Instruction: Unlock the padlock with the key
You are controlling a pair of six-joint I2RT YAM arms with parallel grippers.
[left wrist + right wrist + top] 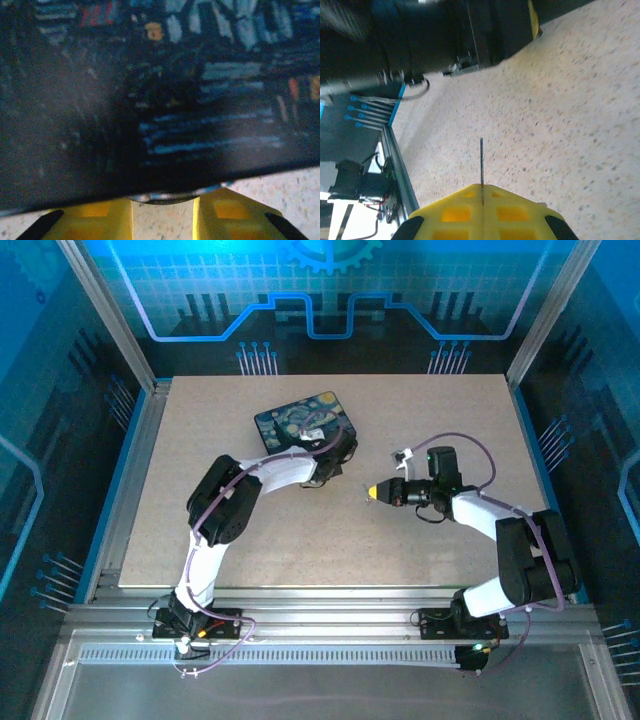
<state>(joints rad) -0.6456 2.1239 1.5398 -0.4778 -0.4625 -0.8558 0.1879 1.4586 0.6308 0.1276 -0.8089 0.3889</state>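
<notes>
Right claw (482, 189) pinches the key (481, 160) shut, blade aimed toward the box (300, 420). Left claw (163, 206) sits part-open against the box's side, maybe steadying the padlock (160, 199); I can't tell.

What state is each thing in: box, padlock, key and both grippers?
Box: lid closed.
Padlock: at the box's edge, between the left jaws; locked or not, cannot tell.
Key: pinched, blade sticking out, clear of padlock.
Left gripper: jaws apart, grip unclear.
Right gripper: jaws shut on key.

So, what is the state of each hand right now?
Left hand: narrow gap, cannot tell whether it grips anything.
Right hand: closed on the key.
</notes>
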